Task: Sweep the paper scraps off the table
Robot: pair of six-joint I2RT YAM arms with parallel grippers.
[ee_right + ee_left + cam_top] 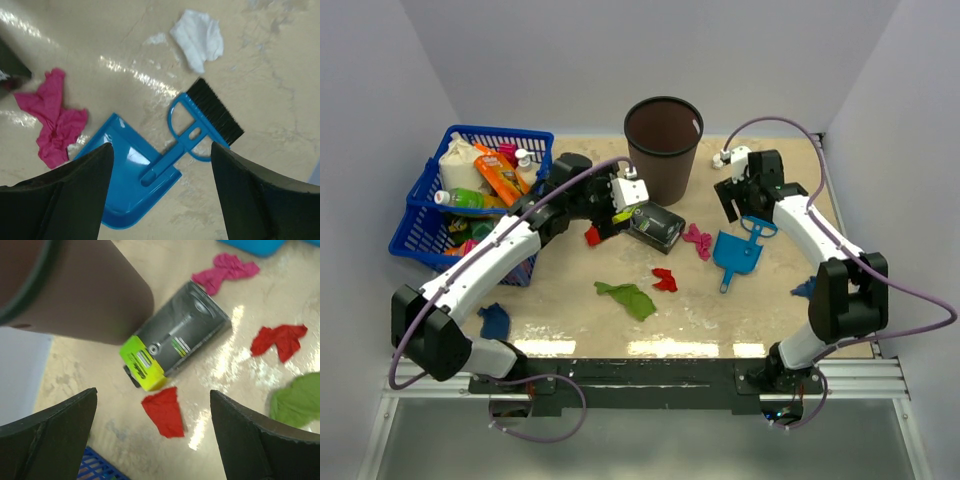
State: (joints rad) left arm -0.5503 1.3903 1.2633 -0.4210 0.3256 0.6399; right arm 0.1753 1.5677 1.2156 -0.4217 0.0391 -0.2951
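Paper scraps lie on the sandy table [760, 320]: a red one [591, 236] beside the black-and-lime box [657, 228], another red [664, 280], a green [628, 297], a pink [697, 240], and blue ones at the left [495, 320] and right [803, 290] edges. My left gripper [607, 225] is open above the first red scrap [164, 411], which lies between its fingers [152, 394]. My right gripper [740, 207] is open and empty above the blue dustpan [125, 185] and brush [215, 115], fingers [160, 146] astride the handle. A white scrap [197, 37] lies beyond the brush.
A tall brown bin [663, 145] stands at the back centre, close to my left wrist [75, 290]. A blue basket [470, 200] of bottles and packets sits at the back left. The dustpan [735, 253] and brush [757, 227] lie right of centre.
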